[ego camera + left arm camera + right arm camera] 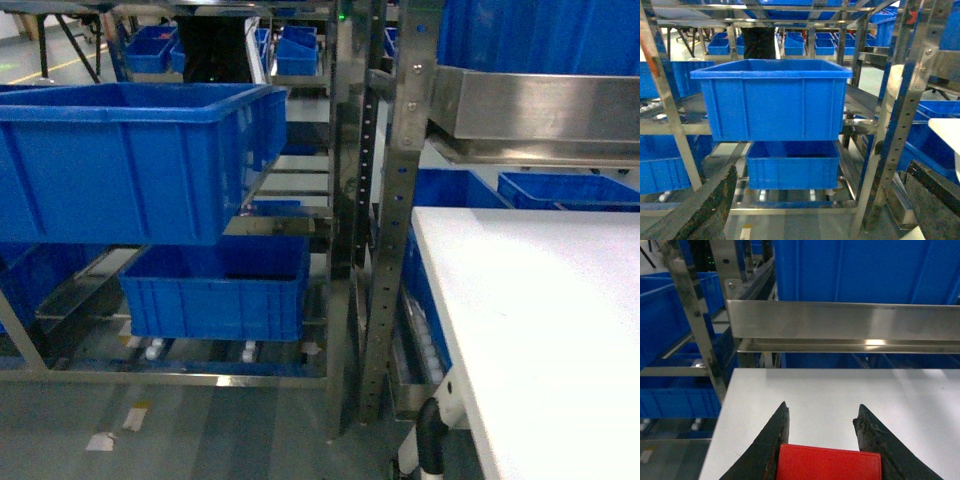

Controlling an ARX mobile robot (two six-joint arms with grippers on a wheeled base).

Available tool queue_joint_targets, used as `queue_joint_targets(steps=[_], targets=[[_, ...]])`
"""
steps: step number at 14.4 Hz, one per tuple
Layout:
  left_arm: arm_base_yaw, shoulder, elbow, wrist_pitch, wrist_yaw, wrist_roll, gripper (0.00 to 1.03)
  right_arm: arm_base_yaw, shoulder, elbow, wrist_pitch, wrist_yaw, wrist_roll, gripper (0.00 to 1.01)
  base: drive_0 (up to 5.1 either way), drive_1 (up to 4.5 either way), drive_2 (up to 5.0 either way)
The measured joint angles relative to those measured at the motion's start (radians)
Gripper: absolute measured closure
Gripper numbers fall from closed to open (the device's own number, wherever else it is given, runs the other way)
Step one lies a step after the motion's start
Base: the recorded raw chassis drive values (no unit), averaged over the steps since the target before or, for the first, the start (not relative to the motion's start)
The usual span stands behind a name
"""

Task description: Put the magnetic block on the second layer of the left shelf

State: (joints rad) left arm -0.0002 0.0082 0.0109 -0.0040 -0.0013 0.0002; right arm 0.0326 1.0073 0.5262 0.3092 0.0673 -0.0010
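The magnetic block point(827, 465), a plain red cube, sits wedged between the two dark fingers of my right gripper point(822, 407), which is shut on it high above the white tabletop point(840, 387). The left shelf second layer point(285, 225) is a shiny steel rack level that carries a large deep blue bin point(130, 160). In the left wrist view that bin point(772, 100) stands straight ahead on its steel rails point(670, 127). My left gripper point(822, 167) is open and holds nothing, well short of the rack. Neither gripper shows in the head view.
A smaller blue crate point(215, 285) sits on the rack level below the big bin. Perforated steel posts point(395, 200) stand between the rack and the white table point(540, 320). A steel rail point(840, 320) with a blue bin above it overhangs the table's far edge.
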Motion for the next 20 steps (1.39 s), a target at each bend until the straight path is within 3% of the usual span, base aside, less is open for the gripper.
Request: queue_joint_targets(steps=[20], targets=[[0.000,0.000,0.000,0.000,0.000,0.000,0.05,0.000,-0.001,0.000,-0.001,-0.001,0.000,0.68,-5.0,2.43,2.4]])
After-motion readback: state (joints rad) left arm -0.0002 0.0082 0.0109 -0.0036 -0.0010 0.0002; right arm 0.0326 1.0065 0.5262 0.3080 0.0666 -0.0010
